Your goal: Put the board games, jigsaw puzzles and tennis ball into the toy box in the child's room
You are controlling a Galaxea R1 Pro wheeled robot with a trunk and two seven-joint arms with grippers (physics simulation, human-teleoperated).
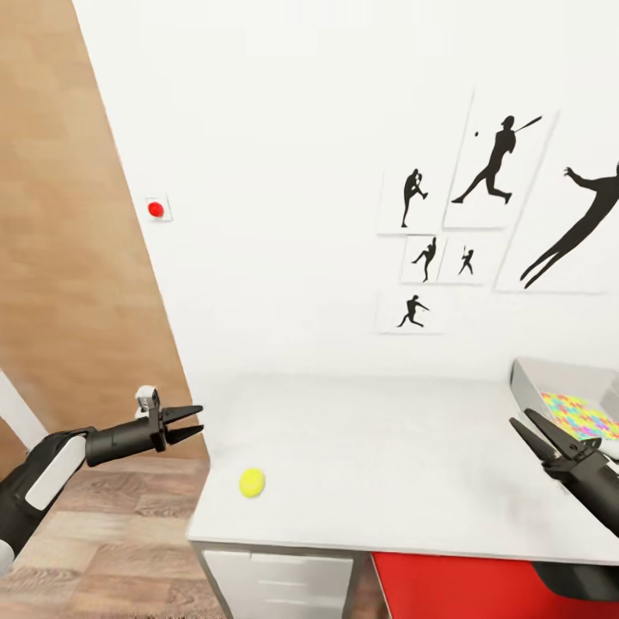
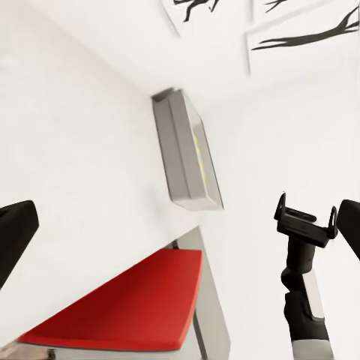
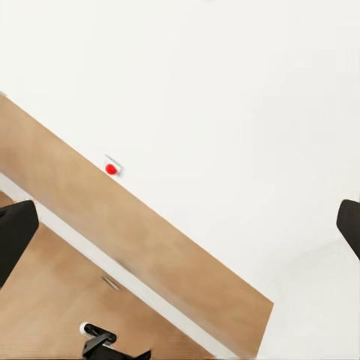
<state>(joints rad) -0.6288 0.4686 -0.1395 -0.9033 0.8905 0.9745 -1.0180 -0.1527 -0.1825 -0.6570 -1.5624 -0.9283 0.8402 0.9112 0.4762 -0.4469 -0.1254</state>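
Off the left edge of the pale grey-white marbled table [image 1: 387,464]: black left gripper [image 1: 191,423], fingers spread, empty. Below and just right of it, near the front-left corner: small yellow-green tennis ball [image 1: 252,482]. Far right: black right gripper [image 1: 542,434], spread open beside the shallow light-grey toy box [image 1: 550,378] holding a multicoloured jigsaw sheet [image 1: 580,414].

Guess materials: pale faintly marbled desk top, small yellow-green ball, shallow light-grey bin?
Pale marbled desk top: looks like matte stone-effect laminate, with faint veining and no glare; real stone can't be ruled out.
Small yellow-green ball: flat, dull colour suggests felt, but no nap or seam resolves.
Shallow light-grey bin: probably moulded plastic, with smooth uniform walls and soft sheen.
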